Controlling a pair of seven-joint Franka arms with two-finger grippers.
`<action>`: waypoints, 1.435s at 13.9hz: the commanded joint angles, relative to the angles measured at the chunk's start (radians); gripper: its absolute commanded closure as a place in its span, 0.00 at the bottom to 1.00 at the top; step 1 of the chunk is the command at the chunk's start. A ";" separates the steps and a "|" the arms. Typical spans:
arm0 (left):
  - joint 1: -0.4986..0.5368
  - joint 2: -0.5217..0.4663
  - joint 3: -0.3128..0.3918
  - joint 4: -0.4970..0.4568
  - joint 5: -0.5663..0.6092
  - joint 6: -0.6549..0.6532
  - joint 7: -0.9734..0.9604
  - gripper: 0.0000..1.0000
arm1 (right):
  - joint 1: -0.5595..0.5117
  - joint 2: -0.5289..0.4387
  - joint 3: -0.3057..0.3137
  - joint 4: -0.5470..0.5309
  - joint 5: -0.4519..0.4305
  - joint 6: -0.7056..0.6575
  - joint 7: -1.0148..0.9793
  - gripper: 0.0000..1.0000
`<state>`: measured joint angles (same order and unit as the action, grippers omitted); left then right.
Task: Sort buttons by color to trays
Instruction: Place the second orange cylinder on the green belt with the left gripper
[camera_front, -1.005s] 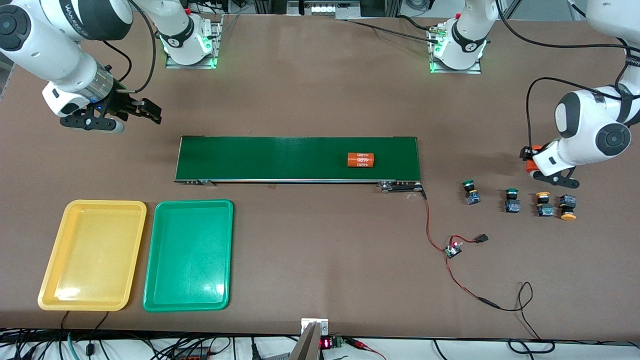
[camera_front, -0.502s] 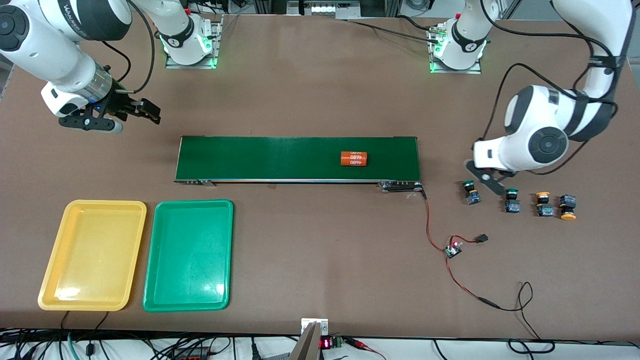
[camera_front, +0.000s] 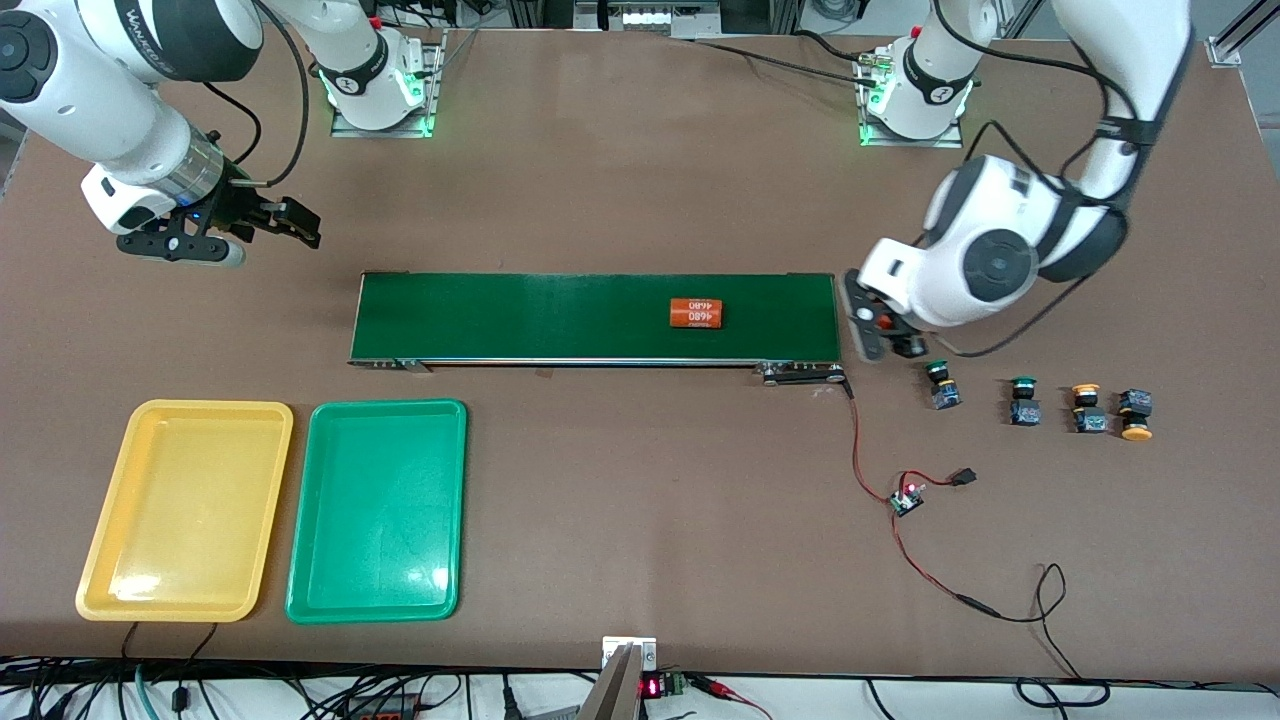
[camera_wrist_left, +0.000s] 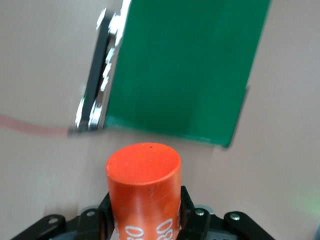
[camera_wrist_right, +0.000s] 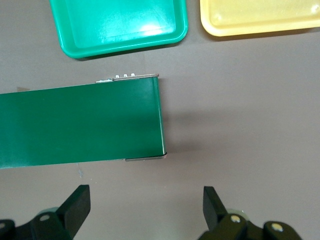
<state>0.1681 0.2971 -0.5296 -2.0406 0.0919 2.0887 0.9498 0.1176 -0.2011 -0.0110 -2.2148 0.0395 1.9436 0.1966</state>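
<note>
The buttons (camera_front: 941, 385) look light and rigid; grip the blocky body. The left hand (camera_front: 880, 330) grips an orange cylinder (camera_wrist_left: 144, 192); the right hand (camera_front: 262, 222) waits open.

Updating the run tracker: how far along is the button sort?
Nothing sorted: yellow tray and green tray hold nothing, and all four buttons sit near the left arm's end. Left claw grips an orange cylinder by the conveyor, which carries another. Right claw waits open.

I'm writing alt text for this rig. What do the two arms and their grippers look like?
Both arms are glossy white with dark grey round joint caps, black cables looped alongside and green-lit bases. The right arm bears grey lettering and a metal wrist ring. The left gripper and right gripper are black, two-fingered.
</note>
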 joint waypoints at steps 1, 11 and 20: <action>-0.031 0.023 -0.033 -0.007 0.020 0.075 0.044 0.81 | -0.010 0.006 0.003 0.012 0.008 -0.011 -0.017 0.00; -0.116 0.090 -0.033 -0.059 0.111 0.231 0.023 0.00 | -0.010 0.006 0.003 0.012 0.008 -0.011 -0.019 0.00; -0.051 -0.050 0.086 0.054 0.097 -0.042 -0.236 0.00 | -0.012 0.006 0.003 0.012 0.008 -0.011 -0.019 0.00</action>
<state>0.1145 0.2584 -0.4968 -2.0203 0.1883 2.1078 0.8068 0.1173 -0.2009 -0.0118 -2.2149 0.0395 1.9434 0.1951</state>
